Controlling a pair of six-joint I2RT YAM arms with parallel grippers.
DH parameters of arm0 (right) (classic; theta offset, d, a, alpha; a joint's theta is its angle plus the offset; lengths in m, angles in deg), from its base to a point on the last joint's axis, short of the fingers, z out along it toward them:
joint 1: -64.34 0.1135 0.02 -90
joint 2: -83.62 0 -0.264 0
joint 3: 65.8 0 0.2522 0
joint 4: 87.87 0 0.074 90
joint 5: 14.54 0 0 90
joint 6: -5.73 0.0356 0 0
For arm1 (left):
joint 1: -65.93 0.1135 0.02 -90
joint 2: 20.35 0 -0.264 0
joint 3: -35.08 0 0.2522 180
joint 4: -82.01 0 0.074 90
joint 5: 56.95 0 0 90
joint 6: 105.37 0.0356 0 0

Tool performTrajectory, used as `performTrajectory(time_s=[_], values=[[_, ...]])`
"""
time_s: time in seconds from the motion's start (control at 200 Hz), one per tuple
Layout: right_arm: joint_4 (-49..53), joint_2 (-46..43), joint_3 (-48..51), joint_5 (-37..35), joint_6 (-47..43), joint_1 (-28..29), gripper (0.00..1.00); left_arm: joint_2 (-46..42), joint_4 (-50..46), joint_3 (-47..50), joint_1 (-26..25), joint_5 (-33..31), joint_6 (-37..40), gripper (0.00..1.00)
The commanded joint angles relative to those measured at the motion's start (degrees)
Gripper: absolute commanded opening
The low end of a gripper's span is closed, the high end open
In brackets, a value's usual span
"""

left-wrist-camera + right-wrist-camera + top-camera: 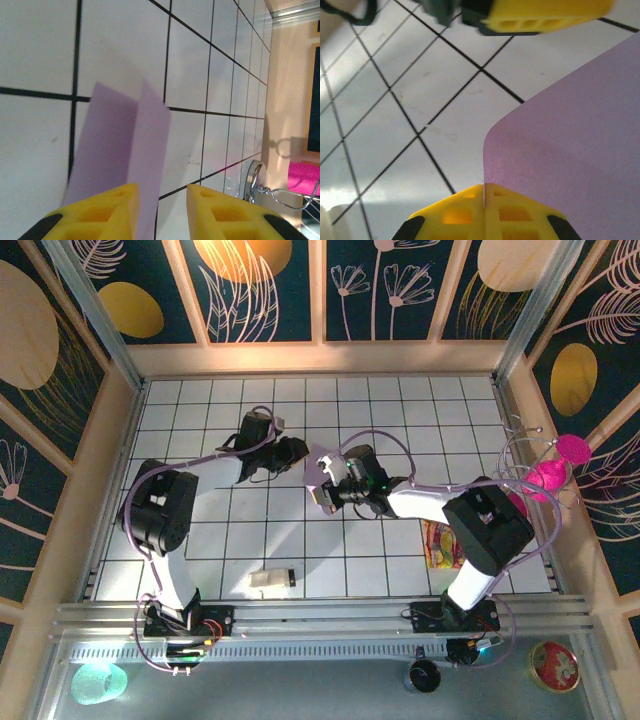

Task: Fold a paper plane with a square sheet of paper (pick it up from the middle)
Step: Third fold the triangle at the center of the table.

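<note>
Claws faced each other over the tabletop (200,410): we recorded the right claw (484,189) clamped on the square sheet of paper (570,145), the left claw (162,189) narrowly parted beside it, both arms bent inward.

The table (200,400) is viewed steeply from high above and behind both arm bases. Each wrist view is taken close behind its own fingertips, at the left gripper (162,195) and the right gripper (484,190), facing forward over the tiles. The square sheet of paper (322,468) (120,140) (580,140) just ahead of the fingertips is shared by all three views.
</note>
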Motion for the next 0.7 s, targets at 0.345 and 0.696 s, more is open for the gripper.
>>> performTrajectory(time_s=[0.345,0.696], values=[[-2.0,3.3,0.5,9.6,3.0,-0.1,0.0,9.8,-6.6,-9.6,-2.4,1.8,5.3,0.17],[0.3,5.8,-0.9,6.5,6.3,-1.8,0.0,14.3,-11.2,-11.0,-2.4,-1.0,8.7,0.15]])
